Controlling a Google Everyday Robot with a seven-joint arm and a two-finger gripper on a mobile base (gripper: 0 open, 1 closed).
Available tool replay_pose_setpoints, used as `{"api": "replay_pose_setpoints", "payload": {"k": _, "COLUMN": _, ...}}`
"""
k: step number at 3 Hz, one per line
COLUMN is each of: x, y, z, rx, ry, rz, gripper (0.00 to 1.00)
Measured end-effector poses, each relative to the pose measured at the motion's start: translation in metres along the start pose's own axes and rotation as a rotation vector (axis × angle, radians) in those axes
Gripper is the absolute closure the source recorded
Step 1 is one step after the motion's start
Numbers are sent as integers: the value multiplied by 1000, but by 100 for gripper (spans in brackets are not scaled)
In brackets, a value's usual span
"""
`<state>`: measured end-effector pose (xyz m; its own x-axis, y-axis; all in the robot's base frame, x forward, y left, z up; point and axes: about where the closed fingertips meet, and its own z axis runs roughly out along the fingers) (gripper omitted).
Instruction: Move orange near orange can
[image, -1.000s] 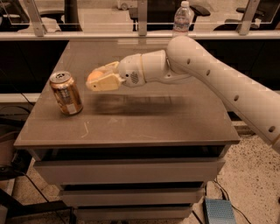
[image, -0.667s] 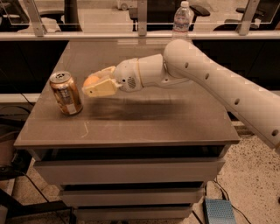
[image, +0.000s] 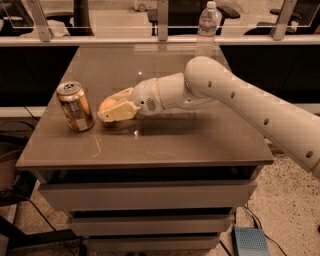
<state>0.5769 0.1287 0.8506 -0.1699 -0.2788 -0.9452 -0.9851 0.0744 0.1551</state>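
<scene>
The orange can (image: 75, 106), copper-coloured with a silver top, stands upright near the left edge of the brown table (image: 165, 140). My gripper (image: 114, 110) reaches in from the right on a white arm and sits low over the table, just right of the can. Its pale fingers are closed around the orange (image: 107, 105), a small yellow-orange fruit showing between them. The orange sits a short gap from the can, at or just above the tabletop.
A clear plastic water bottle (image: 207, 27) stands at the table's far edge. Drawers sit under the tabletop. A blue box (image: 250, 242) lies on the floor at the lower right. Railing posts run behind the table.
My gripper has carried the orange down, from a little higher to low beside the can. The can has not moved.
</scene>
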Motion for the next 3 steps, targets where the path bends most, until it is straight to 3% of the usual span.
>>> {"api": "replay_pose_setpoints", "payload": {"k": 1, "x": 10, "y": -2, "z": 2, "rx": -15, "ry": 5, "rz": 30, "gripper": 82}}
{"api": "replay_pose_setpoints", "payload": {"k": 3, "x": 9, "y": 4, "z": 6, "rx": -66, "ry": -16, "rz": 55, "gripper": 36}}
